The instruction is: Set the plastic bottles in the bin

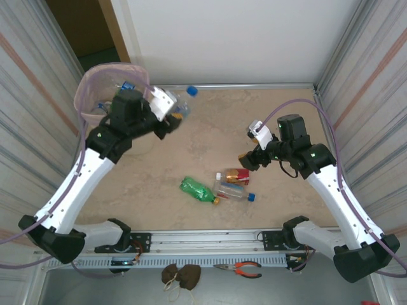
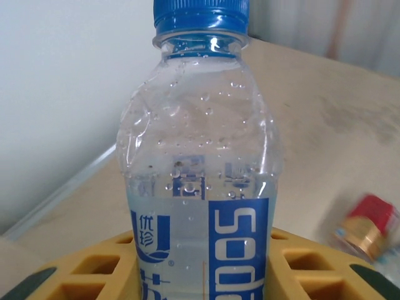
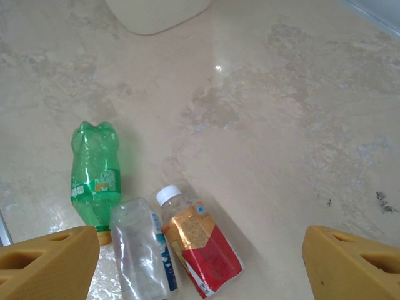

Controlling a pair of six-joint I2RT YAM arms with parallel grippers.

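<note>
Tabletop centre and upper right: open passage. Lower centre: green bottle, clear bottle and red-labelled bottle lie clustered. Upper left corner: bin obstructs.

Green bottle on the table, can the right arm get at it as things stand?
Probably yes. The right gripper hangs open above the table, and the green bottle lies on its side with nothing on top. The clear bottle lies close to its cap end, so its base end looks freer.
</note>
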